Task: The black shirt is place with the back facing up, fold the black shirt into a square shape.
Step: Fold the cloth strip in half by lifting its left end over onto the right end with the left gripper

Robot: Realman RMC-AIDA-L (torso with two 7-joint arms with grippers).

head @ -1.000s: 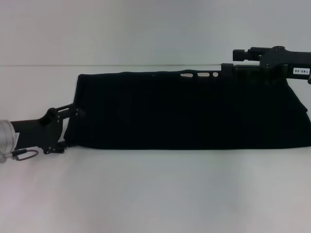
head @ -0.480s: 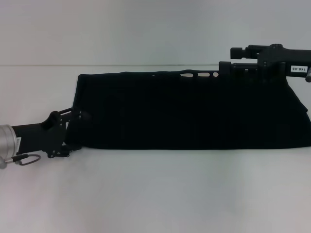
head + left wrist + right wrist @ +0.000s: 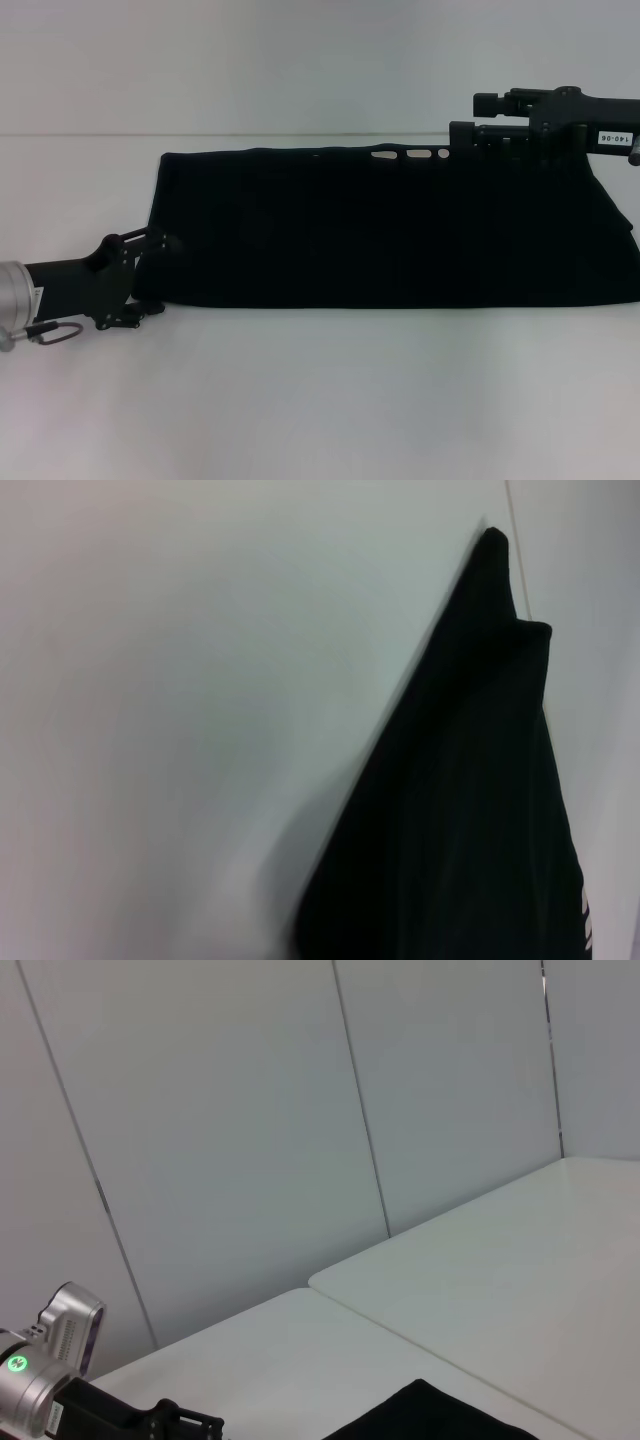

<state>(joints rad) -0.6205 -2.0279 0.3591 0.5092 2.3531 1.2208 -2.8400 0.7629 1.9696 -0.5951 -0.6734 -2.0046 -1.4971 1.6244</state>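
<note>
The black shirt [image 3: 390, 225] lies on the white table as a long folded band; it also shows in the left wrist view [image 3: 470, 810] and as a tip in the right wrist view [image 3: 430, 1418]. My left gripper [image 3: 152, 268] sits low at the band's near left corner, open, with its fingers straddling the corner's edge. At the band's far edge toward the right, my right gripper [image 3: 465, 130] hovers well above the table. The right wrist view also catches the left gripper [image 3: 175, 1422] farther off.
The white table [image 3: 320, 390] stretches in front of the shirt, with a seam line in it [image 3: 400, 1335]. A pale panelled wall [image 3: 300, 1110] stands behind. The shirt's right end runs to the head view's right edge.
My left gripper has slid a little to the right, further over the shirt's corner. The right gripper has edged slightly left along the far edge. The shirt has stayed put.
</note>
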